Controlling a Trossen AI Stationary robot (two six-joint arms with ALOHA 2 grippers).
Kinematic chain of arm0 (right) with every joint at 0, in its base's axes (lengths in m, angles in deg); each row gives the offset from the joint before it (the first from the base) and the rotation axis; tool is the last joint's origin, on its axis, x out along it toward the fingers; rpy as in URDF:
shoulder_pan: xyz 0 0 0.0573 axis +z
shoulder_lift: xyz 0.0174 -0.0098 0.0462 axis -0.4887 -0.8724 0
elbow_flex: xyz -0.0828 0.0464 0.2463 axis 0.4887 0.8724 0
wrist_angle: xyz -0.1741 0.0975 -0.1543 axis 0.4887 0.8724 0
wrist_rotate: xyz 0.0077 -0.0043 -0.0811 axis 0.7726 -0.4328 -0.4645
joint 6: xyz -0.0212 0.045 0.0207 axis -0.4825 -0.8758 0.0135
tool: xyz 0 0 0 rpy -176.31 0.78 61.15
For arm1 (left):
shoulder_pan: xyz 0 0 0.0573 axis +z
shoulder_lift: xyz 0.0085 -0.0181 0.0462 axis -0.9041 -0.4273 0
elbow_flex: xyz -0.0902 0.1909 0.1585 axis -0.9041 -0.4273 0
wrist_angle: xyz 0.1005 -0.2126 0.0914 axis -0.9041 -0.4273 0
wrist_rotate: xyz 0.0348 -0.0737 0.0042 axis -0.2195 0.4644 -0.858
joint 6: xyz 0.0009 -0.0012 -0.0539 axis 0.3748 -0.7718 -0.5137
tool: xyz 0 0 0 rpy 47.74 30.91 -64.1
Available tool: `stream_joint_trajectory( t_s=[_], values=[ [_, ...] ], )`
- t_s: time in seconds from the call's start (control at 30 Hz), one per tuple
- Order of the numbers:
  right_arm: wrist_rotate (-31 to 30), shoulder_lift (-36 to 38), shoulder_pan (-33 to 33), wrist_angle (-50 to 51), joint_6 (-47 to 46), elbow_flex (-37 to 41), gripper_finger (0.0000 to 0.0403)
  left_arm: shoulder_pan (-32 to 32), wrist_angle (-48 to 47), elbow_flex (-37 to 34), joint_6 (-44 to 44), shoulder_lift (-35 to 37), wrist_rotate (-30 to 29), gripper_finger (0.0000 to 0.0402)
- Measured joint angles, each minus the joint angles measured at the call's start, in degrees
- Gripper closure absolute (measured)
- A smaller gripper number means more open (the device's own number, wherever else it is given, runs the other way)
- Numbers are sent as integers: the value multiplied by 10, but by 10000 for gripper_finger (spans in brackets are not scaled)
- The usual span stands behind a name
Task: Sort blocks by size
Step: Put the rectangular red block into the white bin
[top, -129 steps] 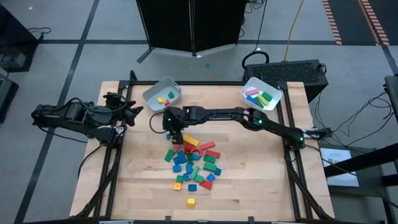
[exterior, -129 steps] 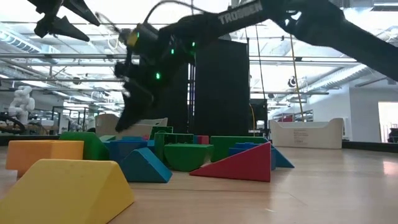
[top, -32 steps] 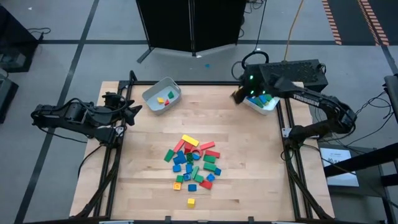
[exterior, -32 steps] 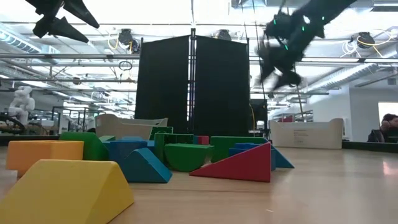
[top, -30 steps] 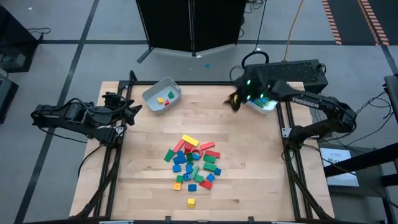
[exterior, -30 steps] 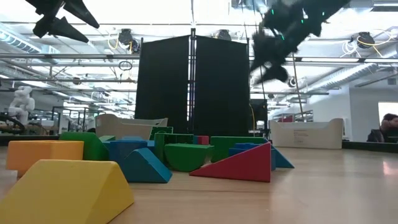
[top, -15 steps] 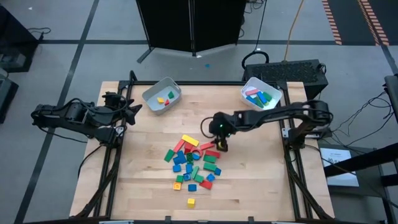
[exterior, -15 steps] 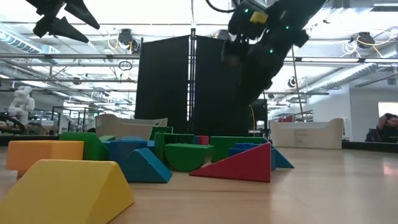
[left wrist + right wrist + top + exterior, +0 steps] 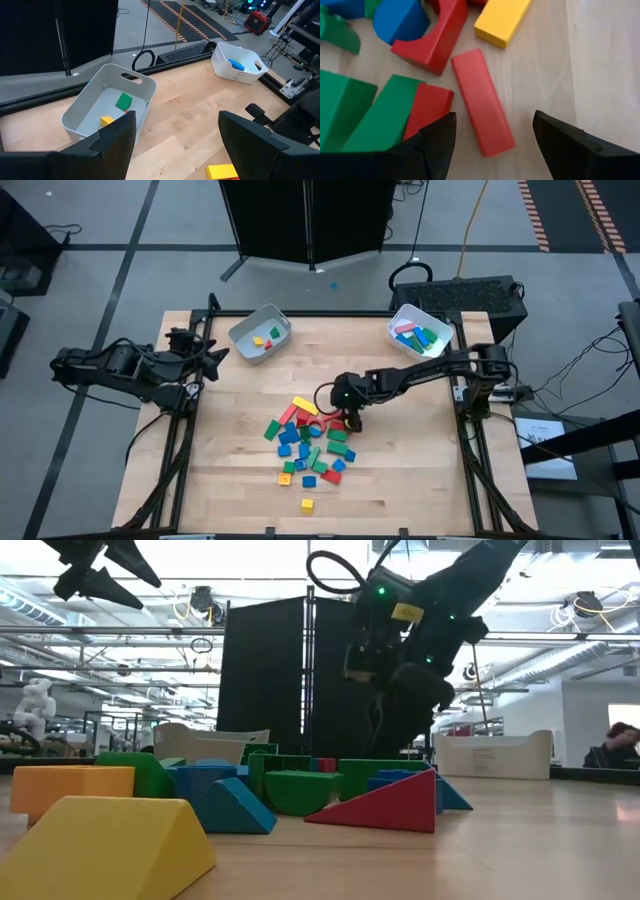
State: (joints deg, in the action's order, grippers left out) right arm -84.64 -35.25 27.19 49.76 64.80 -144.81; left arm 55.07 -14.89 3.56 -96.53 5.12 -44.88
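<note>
Red, blue, green and yellow blocks (image 9: 310, 442) heaped on pale wood table (image 9: 400, 480); white bins (image 9: 260, 333) at twelve o'clock.

The right gripper (image 9: 351, 423) moves from the far right bin (image 9: 420, 332) to above the block pile (image 9: 310, 444).

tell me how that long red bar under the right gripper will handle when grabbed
The red bar looks rigid with flat faces, so it probably won't roll or flex. It lies flat on the table between the open right gripper fingers, likely light.
</note>
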Motion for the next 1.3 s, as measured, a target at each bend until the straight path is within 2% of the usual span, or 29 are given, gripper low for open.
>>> stream_joint_trajectory(
  t_s=[0.23,0.57,0.67,0.8,0.9,1.1,1.3],
  values=[
    [-26,-8,-1,5,10,0,151,0,0,0,0,-5,0,120],
    [-43,-53,24,-20,8,-3,194,0,-1,0,0,-8,4,120],
    [-60,-58,30,-14,-1,-3,232,0,-2,0,0,-7,4,120],
    [-69,-59,30,-11,-16,-3,322,0,-2,0,0,-7,4,120],
    [-70,-57,30,-10,-45,-2,325,0,-2,0,0,-7,5,120],
    [-87,-19,30,2,-116,1,325,0,-2,0,0,-7,5,120],
    [-167,91,17,24,-136,1,325,0,-2,0,0,-7,6,120]
  ],
)
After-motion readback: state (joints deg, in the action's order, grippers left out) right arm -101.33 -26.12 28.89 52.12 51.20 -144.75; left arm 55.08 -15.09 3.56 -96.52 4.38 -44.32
